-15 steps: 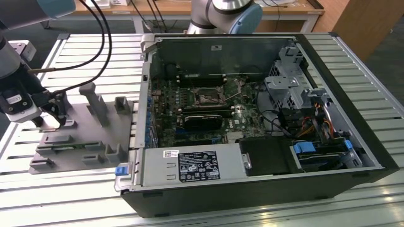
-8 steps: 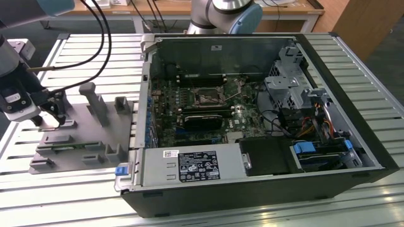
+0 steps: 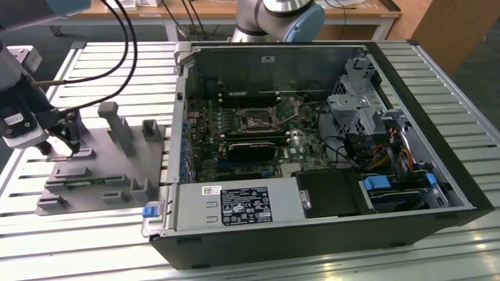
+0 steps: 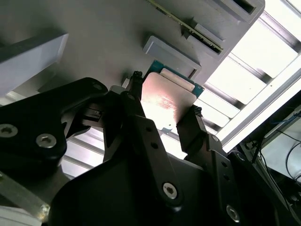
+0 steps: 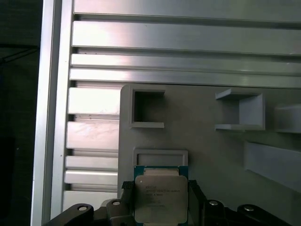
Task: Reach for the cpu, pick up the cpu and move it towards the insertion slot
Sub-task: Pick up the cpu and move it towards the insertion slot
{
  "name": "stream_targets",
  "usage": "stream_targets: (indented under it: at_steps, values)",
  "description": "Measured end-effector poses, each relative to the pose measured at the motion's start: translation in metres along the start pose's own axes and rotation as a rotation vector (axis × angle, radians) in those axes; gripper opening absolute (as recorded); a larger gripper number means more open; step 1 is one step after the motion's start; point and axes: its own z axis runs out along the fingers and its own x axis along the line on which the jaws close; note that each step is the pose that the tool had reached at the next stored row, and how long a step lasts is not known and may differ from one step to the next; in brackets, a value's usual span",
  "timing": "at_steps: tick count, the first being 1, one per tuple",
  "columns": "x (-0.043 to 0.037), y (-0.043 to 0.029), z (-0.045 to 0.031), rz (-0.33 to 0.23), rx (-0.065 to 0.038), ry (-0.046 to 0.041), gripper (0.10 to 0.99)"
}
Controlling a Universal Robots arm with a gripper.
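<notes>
Hand [image 3: 56,145] is at the exterior view's left, over the far-left end of the grey fixture plate [image 3: 102,175].

Grip: in both wrist views the two black fingers [image 4: 141,117] are closed in on the cpu [image 5: 161,200], one on each opposite edge and touching it, with the chip flat between them. So the hand is clamped on the chip, with only the chip's width between the fingers.

Cpu: silvery top faces the first wrist camera, with a thin green rim along its edge. It sits right at a shallow rectangular pocket [image 5: 160,157] on the plate, and one edge overlaps the pocket's frame. Can't tell if the chip is clear of the plate or resting on it.

Insertion slot [image 3: 256,121] is a dark square with a silvery frame on the green board inside the open computer case [image 3: 266,64] — well apart from the hand, toward the exterior view's right. A black rectangular card [image 3: 250,149] lies just beside the slot on the same board.

Case and plate sit side by side on the slatted aluminium worktop [image 3: 86,246]. Black cables [image 3: 117,52] hang down toward the arm at the exterior view's left.
</notes>
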Motion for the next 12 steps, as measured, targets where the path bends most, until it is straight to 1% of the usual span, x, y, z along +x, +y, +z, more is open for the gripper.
stream_targets:
  at_steps: [12]
  values:
    - [-0.0001,0.0003,-0.0069,0.0,0.0,-0.0001,0.541]
